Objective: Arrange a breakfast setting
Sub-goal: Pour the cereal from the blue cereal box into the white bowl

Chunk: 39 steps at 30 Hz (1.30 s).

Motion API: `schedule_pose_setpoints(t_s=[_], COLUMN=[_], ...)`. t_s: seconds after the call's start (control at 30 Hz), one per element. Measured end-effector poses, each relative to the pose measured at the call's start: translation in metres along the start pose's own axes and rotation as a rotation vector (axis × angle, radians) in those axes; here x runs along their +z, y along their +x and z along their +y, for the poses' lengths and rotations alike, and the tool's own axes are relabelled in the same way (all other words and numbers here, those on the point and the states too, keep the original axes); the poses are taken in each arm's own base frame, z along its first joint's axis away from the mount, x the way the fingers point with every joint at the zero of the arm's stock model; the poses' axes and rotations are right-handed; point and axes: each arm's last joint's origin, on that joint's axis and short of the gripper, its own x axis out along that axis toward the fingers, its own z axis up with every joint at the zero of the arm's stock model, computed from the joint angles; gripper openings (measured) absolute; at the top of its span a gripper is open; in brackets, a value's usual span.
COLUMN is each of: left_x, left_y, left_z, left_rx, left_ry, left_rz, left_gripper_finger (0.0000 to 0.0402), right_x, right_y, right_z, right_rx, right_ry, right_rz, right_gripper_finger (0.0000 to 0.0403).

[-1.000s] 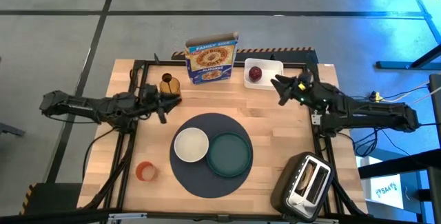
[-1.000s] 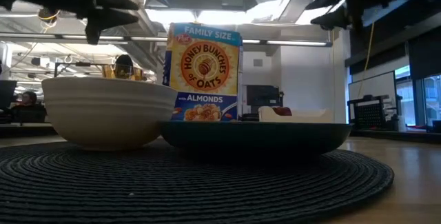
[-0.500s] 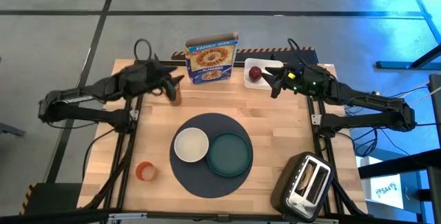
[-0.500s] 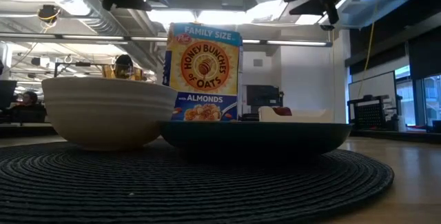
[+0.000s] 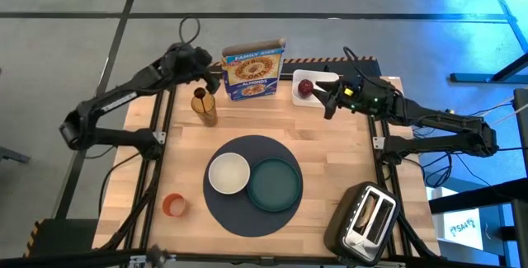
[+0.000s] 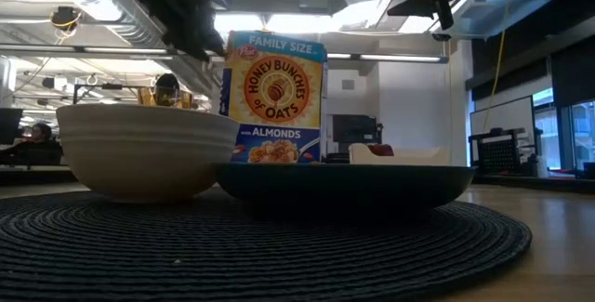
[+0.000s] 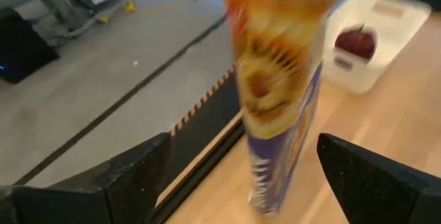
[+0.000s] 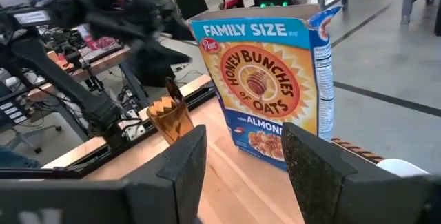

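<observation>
We see the round dark-grey placemat [image 5: 252, 184] lying near the middle of the desk [image 5: 330, 144], toward its front edge, carrying the white bowl [image 5: 228, 173] and the teal plate [image 5: 275, 184] side by side and touching or nearly so. The small orange cup [image 5: 173, 205] stands on bare wood near the front left corner, well apart from the mat. At the back edge the blue cereal box [image 5: 254, 73] stands upright; just to its left is an amber glass [image 5: 203, 105] holding a dark utensil, and just to its right a white tray [image 5: 316, 86] holds the small dark-red fruit [image 5: 305, 88]. A black-and-silver toaster [image 5: 364, 218] occupies the front right corner. We find nothing lying between the mat and the back row. The left gripper [image 5: 206, 66] hangs above the back edge, just beside the box's left side and over the glass; in its wrist view its fingers [image 7: 134, 176] stand wide apart with the box [image 7: 275, 107] between and beyond them, gripping nothing. The right gripper [image 5: 327, 101] hovers at the tray's right edge, close to the fruit; its wrist view shows its fingers [image 8: 182, 162] parted and empty, facing the box [image 8: 269, 89] and the glass [image 8: 170, 117]. In the low view the bowl [image 6: 144, 149] and plate [image 6: 344, 183] rest on the mat [image 6: 279, 246] before the box [image 6: 274, 98].
</observation>
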Motion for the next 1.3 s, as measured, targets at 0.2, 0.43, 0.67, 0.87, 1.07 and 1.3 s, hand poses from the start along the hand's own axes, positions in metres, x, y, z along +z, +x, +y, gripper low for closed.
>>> schedule_pose_setpoints(t_s=[0.2, 0.43, 0.67, 0.87, 1.07, 1.3], left_x=[-0.006, -0.009, -0.008, 0.008, 0.037, 0.059], left_y=[0.037, 0.068, 0.07, 0.054, 0.021, -0.003], left_z=[0.009, 0.004, -0.001, -0.008, -0.026, -0.056], left_rx=[-0.094, -0.159, -0.227, -0.306, -0.372, -0.463], left_ry=[0.023, 0.029, 0.119, 0.153, 0.311, 0.416], left_rz=[0.029, 0.014, -0.018, -0.107, -0.194, -0.253], left_gripper_finger=[0.0337, 0.0243, 0.0054, 0.0005, 0.0002, 0.0002], right_x=[-0.001, 0.0, 0.001, 0.008, 0.053, 0.098], right_y=[0.0, 0.0, 0.006, 0.026, 0.032, 0.043], right_z=[0.001, 0.001, 0.002, 0.003, 0.02, 0.039], right_rx=[0.034, 0.035, 0.043, 0.075, 0.08, 0.087], right_ry=[-0.001, 0.001, 0.005, -0.05, -0.363, -0.628], right_rz=[0.015, 0.013, -0.013, -0.092, -0.137, -0.024], right_gripper_finger=[0.0179, 0.0179, 0.0179, 0.0179, 0.0179, 0.0179])
